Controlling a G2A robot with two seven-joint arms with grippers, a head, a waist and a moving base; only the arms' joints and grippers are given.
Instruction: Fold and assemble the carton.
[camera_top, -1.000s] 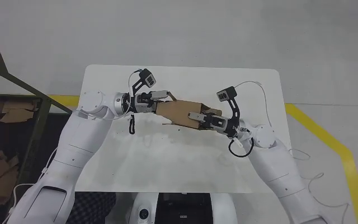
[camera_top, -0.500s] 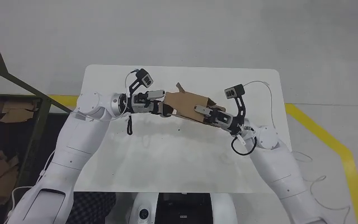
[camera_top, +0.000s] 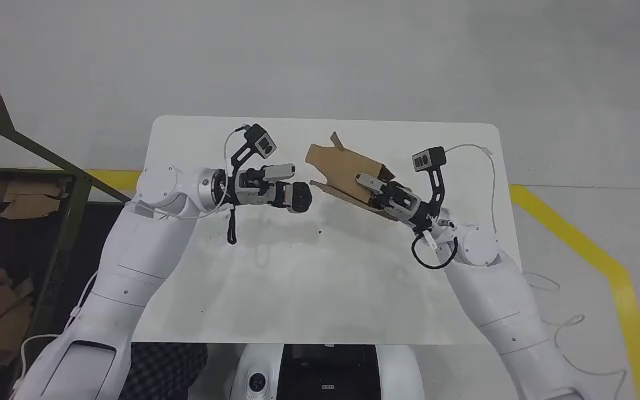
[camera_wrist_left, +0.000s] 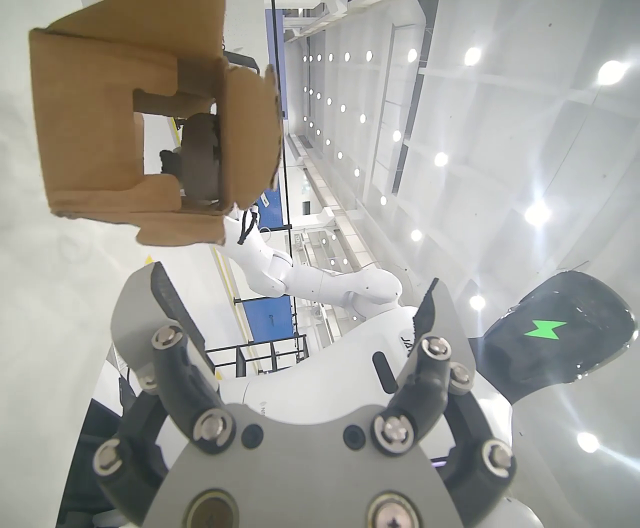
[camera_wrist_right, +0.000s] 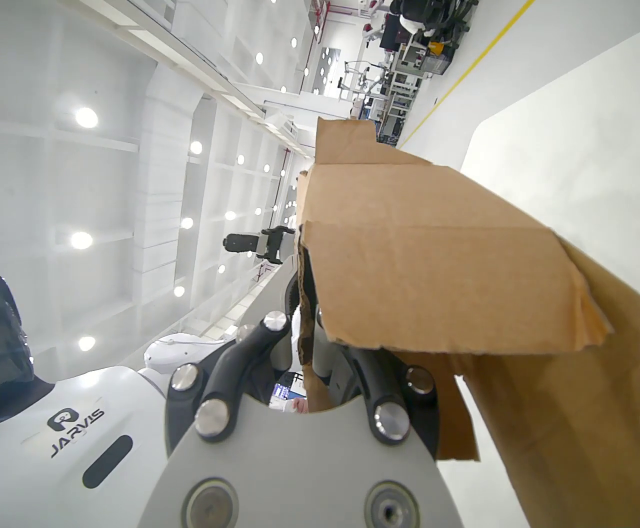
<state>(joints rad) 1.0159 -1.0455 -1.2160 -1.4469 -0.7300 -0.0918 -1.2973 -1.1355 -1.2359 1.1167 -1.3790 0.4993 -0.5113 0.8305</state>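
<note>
A brown cardboard carton (camera_top: 338, 164) hangs tilted above the far middle of the white table, partly folded, with one flap sticking up. My right gripper (camera_top: 373, 186) is shut on its wall at the right end; in the right wrist view the carton (camera_wrist_right: 425, 260) covers the fingertips of the right gripper (camera_wrist_right: 310, 325). My left gripper (camera_top: 300, 196) stands open just left of the carton, apart from it. The left wrist view has the carton (camera_wrist_left: 125, 130) beyond the left gripper (camera_wrist_left: 300, 305), its open end facing the camera, nothing between the fingers (camera_wrist_left: 167, 300).
The white table (camera_top: 320, 290) has free room in front of both arms. A dark rack with flat cardboard pieces (camera_top: 35, 200) stands off the table's left edge. A yellow floor line (camera_top: 570, 230) runs to the right.
My left gripper has stayed open and hardly moved. The right gripper has carried the carton toward the far right, tilting it.
</note>
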